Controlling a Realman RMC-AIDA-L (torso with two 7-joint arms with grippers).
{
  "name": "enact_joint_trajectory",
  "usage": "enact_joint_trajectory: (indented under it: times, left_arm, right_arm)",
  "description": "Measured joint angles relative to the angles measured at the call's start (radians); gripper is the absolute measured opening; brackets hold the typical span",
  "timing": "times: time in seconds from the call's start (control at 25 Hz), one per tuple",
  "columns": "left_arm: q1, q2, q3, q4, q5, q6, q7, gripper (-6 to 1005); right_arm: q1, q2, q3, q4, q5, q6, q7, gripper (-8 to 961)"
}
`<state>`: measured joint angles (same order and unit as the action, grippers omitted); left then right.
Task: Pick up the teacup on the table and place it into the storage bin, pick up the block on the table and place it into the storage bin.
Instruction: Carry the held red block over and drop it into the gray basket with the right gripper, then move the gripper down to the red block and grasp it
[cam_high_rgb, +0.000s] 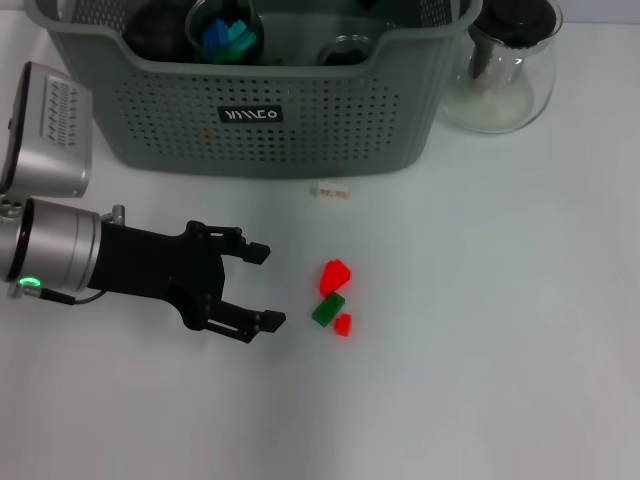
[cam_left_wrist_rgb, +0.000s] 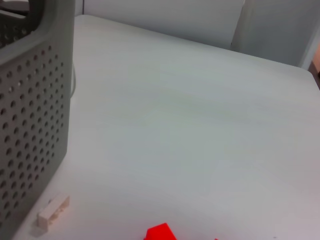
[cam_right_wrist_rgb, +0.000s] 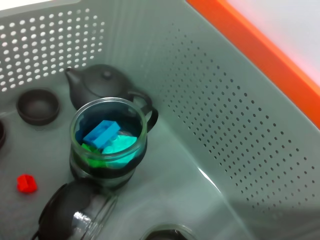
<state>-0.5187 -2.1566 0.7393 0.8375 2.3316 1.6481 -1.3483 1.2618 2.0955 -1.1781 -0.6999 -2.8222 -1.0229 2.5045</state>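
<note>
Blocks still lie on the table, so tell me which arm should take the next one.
Left. The left gripper hovers open just beside the red block, green block and small red block. The right wrist view looks down into the storage bin, so the right arm is over there.

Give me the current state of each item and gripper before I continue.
Left gripper: open, low over the table beside the blocks, holding nothing.
Right gripper: not visible.
Storage bin: upright, holding teaware.
Glass cup: upright in the bin, blue and green blocks inside.
Red blocks and green block: on the table.
Glass teapot: upright beside the bin, lid on.
</note>
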Motion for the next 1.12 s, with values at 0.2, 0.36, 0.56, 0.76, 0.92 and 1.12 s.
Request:
enact_joint_trajectory:
  times: [0.2,0.36,0.56,0.76,0.92,1.12]
  left_arm:
    - [0.002,-0.001,0.000,0.000,0.000,0.002,0.000,887]
    - [0.003,-0.002,0.000,0.000,0.000,0.004,0.000,887]
    - [0.004,-0.002,0.000,0.000,0.000,0.004,0.000,886]
    - [0.005,-0.002,-0.001,0.000,0.000,0.006,-0.002,886]
    - [0.005,-0.001,-0.001,0.000,0.000,0.007,-0.005,886]
    - [0.005,0.000,-0.001,0.000,0.000,0.007,-0.002,886]
  right_arm:
    - [-0.006,0.001,0.000,-0.012,0.002,-0.021,0.001,770]
    - [-0.008,0.001,0.000,-0.015,0.003,-0.038,0.002,805]
    - [-0.021,0.002,0.000,-0.061,0.002,-0.048,0.003,858]
    - [-0.087,0.004,0.001,-0.288,0.049,-0.121,0.007,946]
    - [-0.196,0.000,0.008,-0.606,0.186,-0.256,0.011,947]
    - [-0.347,-0.019,0.013,-0.918,0.437,-0.516,-0.008,946]
